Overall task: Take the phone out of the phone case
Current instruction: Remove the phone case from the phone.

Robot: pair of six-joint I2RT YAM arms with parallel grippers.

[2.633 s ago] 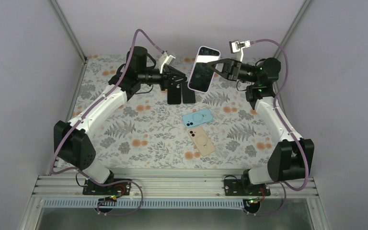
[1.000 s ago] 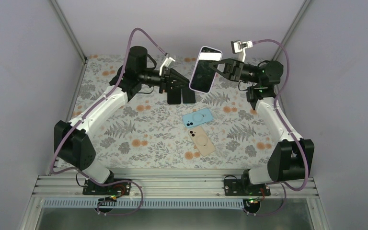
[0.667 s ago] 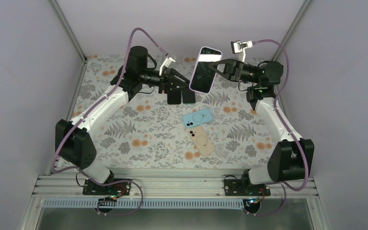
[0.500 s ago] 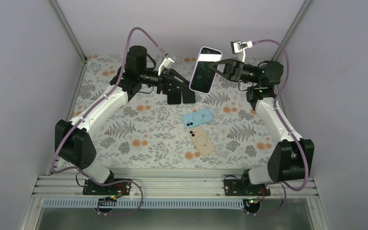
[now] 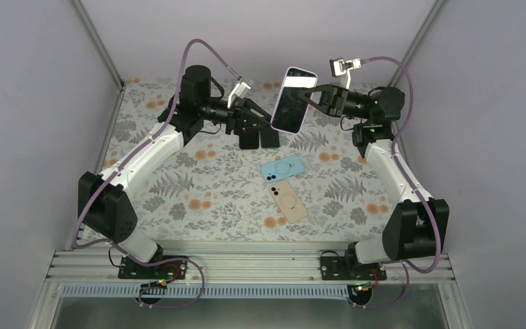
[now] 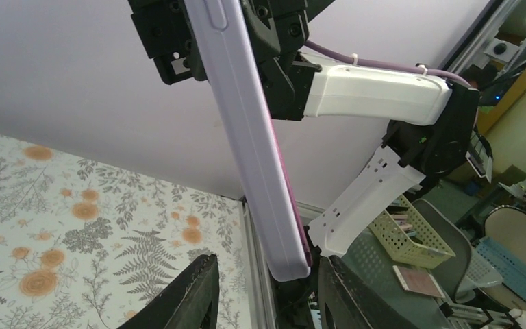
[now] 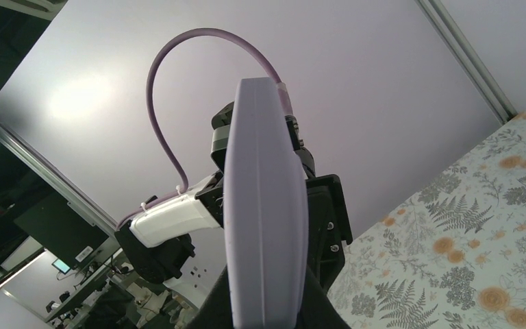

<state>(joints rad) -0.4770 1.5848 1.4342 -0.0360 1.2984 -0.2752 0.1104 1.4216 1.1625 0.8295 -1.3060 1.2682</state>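
Tablecloth [image 5: 198, 199] floral, walls [image 5: 260, 34] lilac | right hand [image 5: 306, 96] clamped on cased phone [image 5: 289, 103] | left hand [image 5: 259, 120] seemingly apart

Premises are presenting as a robotics lab — plain lilac panels [image 5: 27, 103] on aluminium posts [image 5: 99, 48] are enclosing a test cell, and the left arm [image 5: 144, 154] and right arm [image 5: 397, 171] are sitting bolted to a slotted rail [image 5: 246, 264]. Outside, a basket [image 6: 421, 240], office chair [image 6: 466, 253] and screen [image 7: 60, 264] are showing.
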